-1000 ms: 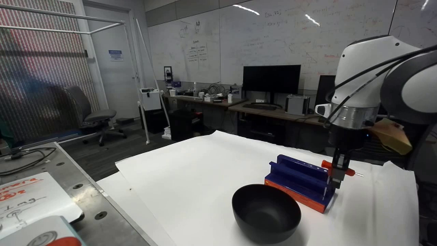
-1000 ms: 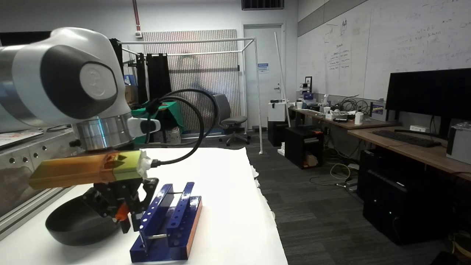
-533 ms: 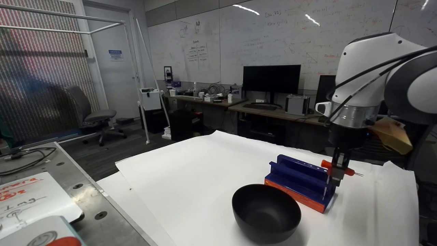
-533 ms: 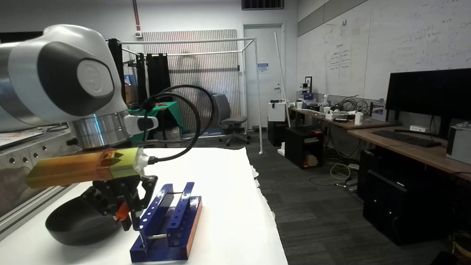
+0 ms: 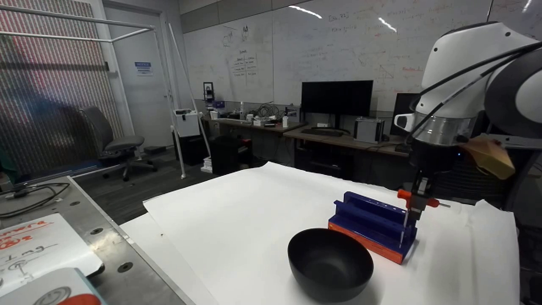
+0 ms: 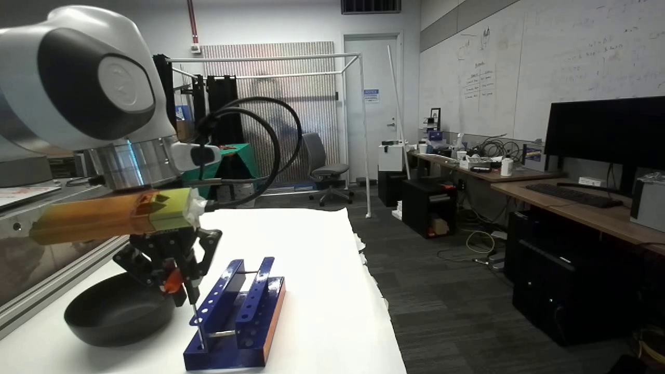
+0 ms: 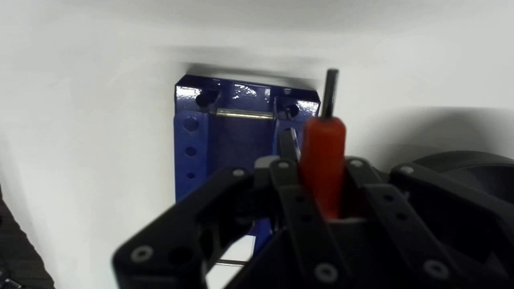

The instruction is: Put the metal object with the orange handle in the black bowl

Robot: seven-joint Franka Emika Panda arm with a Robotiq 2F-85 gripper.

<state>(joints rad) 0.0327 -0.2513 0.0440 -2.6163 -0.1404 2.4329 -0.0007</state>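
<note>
The metal object with the orange handle (image 5: 432, 202) is held upright in my gripper, with its handle crosswise and roughly level. In the wrist view its orange-red handle (image 7: 324, 160) sits between the fingers and a short metal end points away. My gripper is shut on the handle, above and beside the near end of the blue rack; it also shows in an exterior view (image 6: 186, 300). The black bowl (image 5: 330, 267) stands upright on the white-covered table, with nothing visible inside it. In the wrist view the bowl (image 7: 478, 168) is partly hidden behind the right finger linkage.
The blue ridged rack with an orange base (image 5: 368, 231) stands beside the bowl. A thin metal rod (image 6: 199, 327) runs down to the rack's corner from my gripper; it is the shaft of the orange-handled object. White paper (image 5: 237, 220) covers the table.
My gripper has risen with the orange-handled object still in it. More of the thin rod at the rack's corner shows now. The bowl and rack have not moved.
</note>
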